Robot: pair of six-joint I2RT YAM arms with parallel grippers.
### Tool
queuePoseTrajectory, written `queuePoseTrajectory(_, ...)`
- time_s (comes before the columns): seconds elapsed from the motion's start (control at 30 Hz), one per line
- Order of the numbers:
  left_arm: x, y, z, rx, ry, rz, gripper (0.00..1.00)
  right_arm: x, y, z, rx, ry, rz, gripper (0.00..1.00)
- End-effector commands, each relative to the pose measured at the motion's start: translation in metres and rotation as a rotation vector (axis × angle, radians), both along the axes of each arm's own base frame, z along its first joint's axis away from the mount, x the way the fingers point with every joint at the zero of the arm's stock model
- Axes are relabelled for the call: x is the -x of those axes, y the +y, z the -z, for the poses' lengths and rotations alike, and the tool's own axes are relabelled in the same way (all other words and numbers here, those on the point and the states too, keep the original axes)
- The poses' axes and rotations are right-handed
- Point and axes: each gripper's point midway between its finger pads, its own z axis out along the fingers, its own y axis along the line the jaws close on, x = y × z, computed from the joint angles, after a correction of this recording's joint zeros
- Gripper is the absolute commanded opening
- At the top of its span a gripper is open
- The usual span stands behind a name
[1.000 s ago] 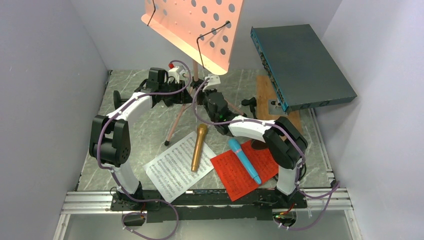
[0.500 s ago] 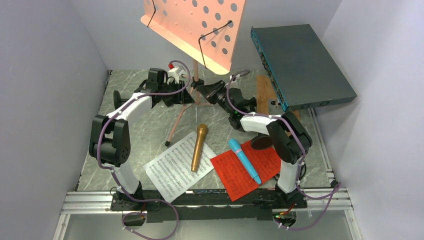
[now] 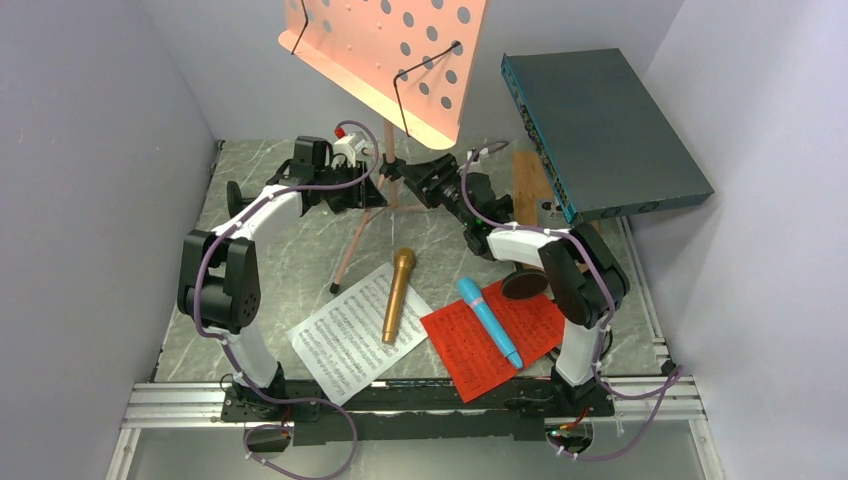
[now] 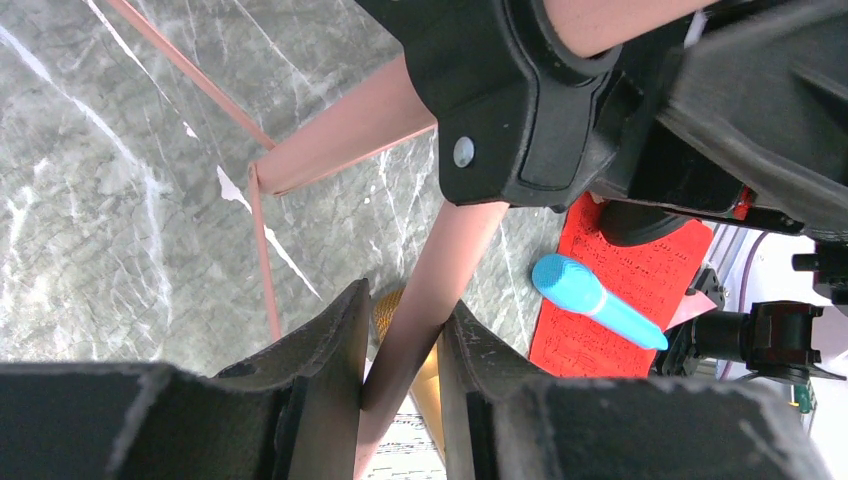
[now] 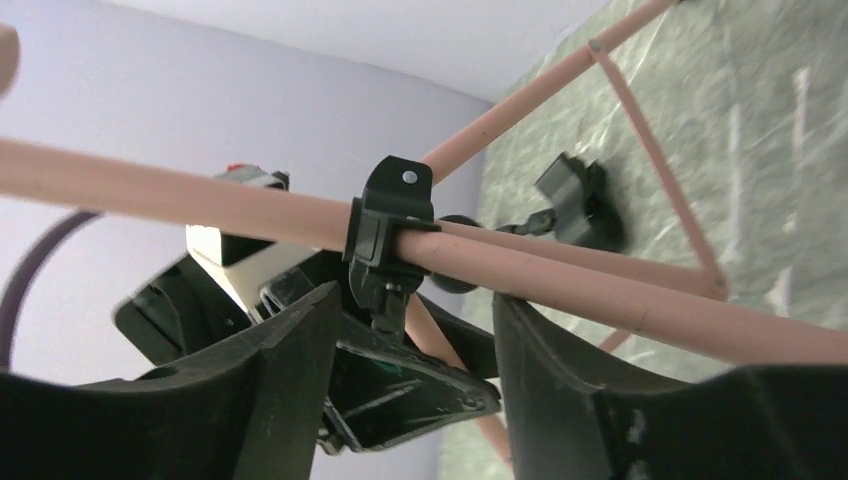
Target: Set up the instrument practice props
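Music stand: the pink music stand (image 3: 355,45) is at the back middle of the table (image 3: 280,250), on its tripod legs; the punched desk is cut off by the top edge of the overhead view.
Left claw: the left claw (image 4: 405,315) is clamped on one pink tube of the stand, with both fingers touching it.
Right claw: the right claw (image 5: 415,300) has its fingers spread wide and holds nothing; it sits just beside the black clamp (image 5: 385,235) on the pole.
Sheets: the white sheet (image 3: 340,345) and the red sheet (image 3: 470,345) lie flat near the arm bases.
Microphones: the gold microphone (image 3: 397,295) lies on the white sheet and the blue microphone (image 3: 488,320) on the red sheet.
Round base: the black round base (image 3: 522,285) touches the red sheet and is partly hidden by the right arm.
Box: the dark box (image 3: 600,125) is at the back right and covers part of the wooden board (image 3: 530,175).
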Motion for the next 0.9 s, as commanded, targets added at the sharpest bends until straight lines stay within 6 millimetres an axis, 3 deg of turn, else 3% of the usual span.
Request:
queuePoseTrajectory(0.0,0.02,0.014,0.028,-0.029,0.191,-0.057,0.0,0.011,-0.02,-0.045,0.191,-0.316,0.055,0.64)
queuePoseTrajectory(0.17,0.02,0.012,0.027,-0.017,0.194,-0.054,0.0,0.033,-0.023,-0.044,0.478,-0.608,0.052,0.72)
queuePoseTrajectory(0.3,0.02,0.012,0.029,-0.023,0.195,-0.055,0.0,0.048,-0.02,-0.046,0.711,-0.892,0.046,0.71)
queuePoseTrajectory(0.4,0.021,0.011,0.03,-0.025,0.199,-0.052,0.0,0.062,-0.01,-0.036,0.984,-1.233,0.045,0.71)
queuePoseTrajectory(0.53,0.022,0.011,0.03,-0.029,0.197,-0.052,0.0,0.08,-0.011,-0.03,1.155,-1.62,0.167,0.74)
queuePoseTrajectory(0.63,0.021,0.011,0.031,-0.03,0.198,-0.051,0.0,0.073,-0.012,-0.033,1.222,-1.68,0.226,0.74)
queuePoseTrajectory(0.87,0.022,0.007,0.031,-0.01,0.21,-0.043,0.0,0.057,0.003,-0.023,1.334,-1.731,0.131,0.65)
